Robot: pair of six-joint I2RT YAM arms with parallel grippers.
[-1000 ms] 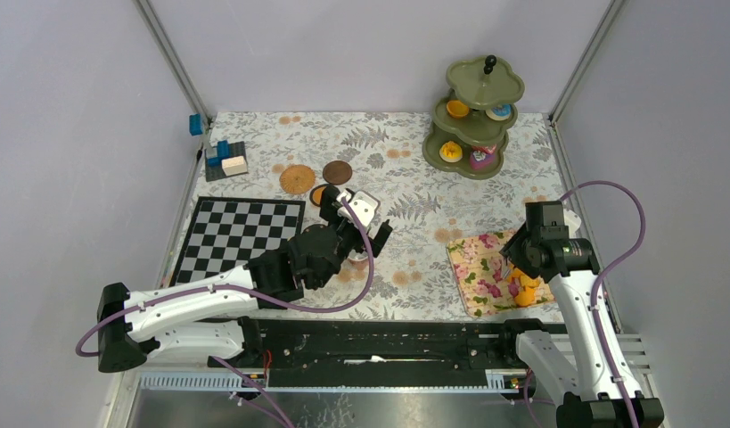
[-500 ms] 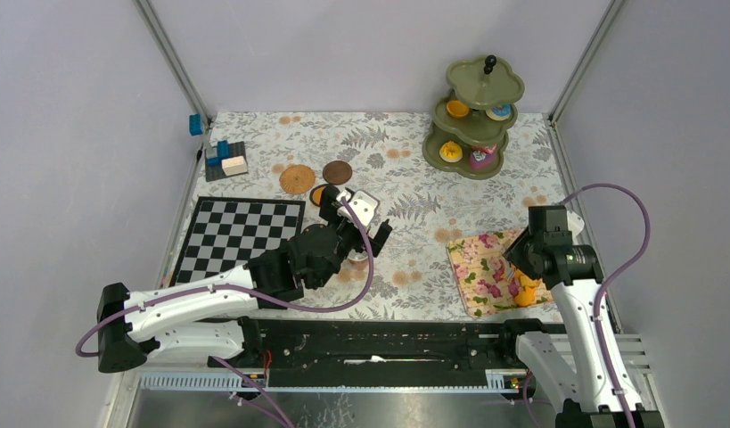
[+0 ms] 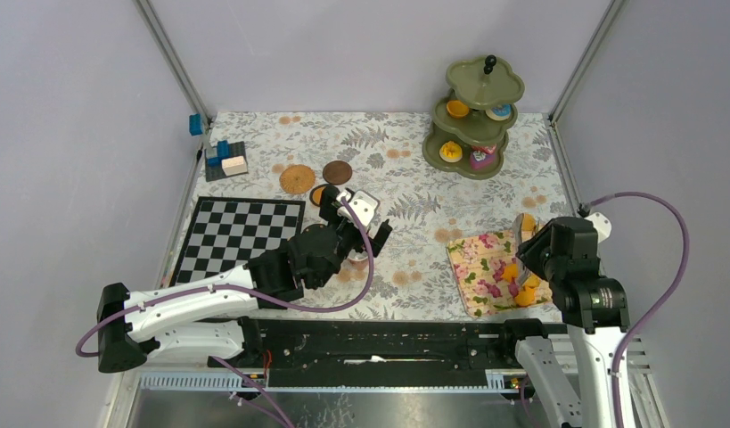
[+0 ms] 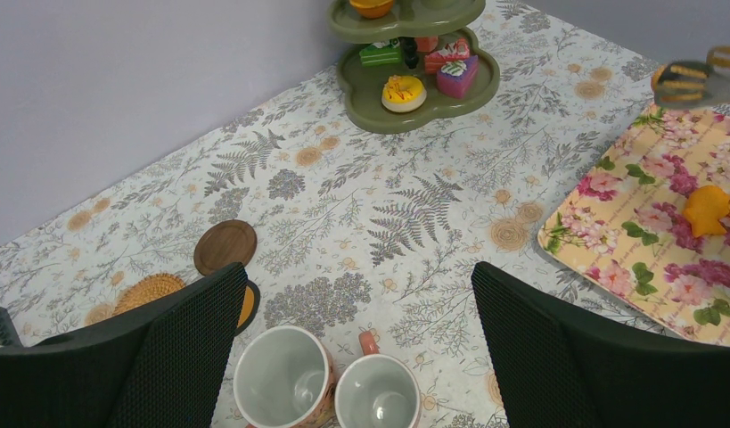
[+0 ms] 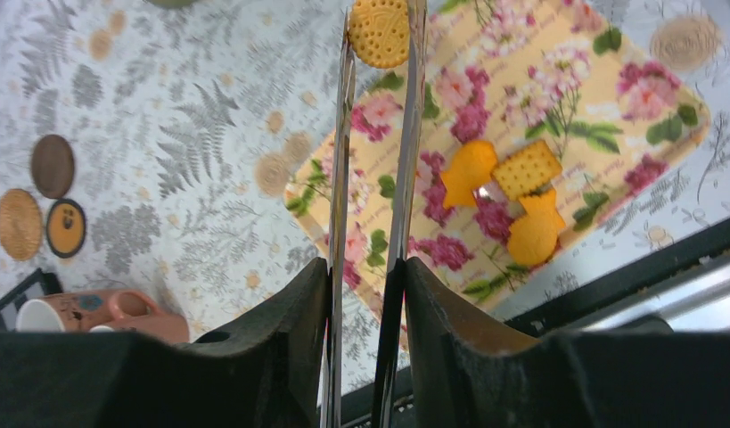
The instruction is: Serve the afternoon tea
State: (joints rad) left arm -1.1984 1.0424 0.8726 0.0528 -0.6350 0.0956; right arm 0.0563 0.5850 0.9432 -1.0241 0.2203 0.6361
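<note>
My right gripper [image 5: 365, 272] is shut on a pair of metal tongs [image 5: 406, 134]. The tong tips pinch a round cookie [image 5: 379, 31] above the floral cloth [image 5: 602, 98]. Two orange fish-shaped cookies [image 5: 468, 174] and a square cracker [image 5: 530, 168] lie on that cloth. My left gripper [image 4: 356, 330] hangs open over two pinkish mugs [image 4: 285, 379], touching neither. Two brown coasters [image 3: 297, 178] and an orange, black-rimmed disc [image 4: 245, 303] lie just beyond the mugs. The olive-green stand [image 3: 472, 111] at the back right carries small cakes and donuts.
A black-and-white chessboard [image 3: 241, 234] lies at the left. Behind it, blue and white blocks sit on a dark tile [image 3: 225, 160]. Grey walls with metal posts close in the table. A black rail [image 3: 379, 343] runs along the near edge.
My right arm has risen, the tongs closing on the round cookie and carrying it off the cloth. The left arm has not moved.
</note>
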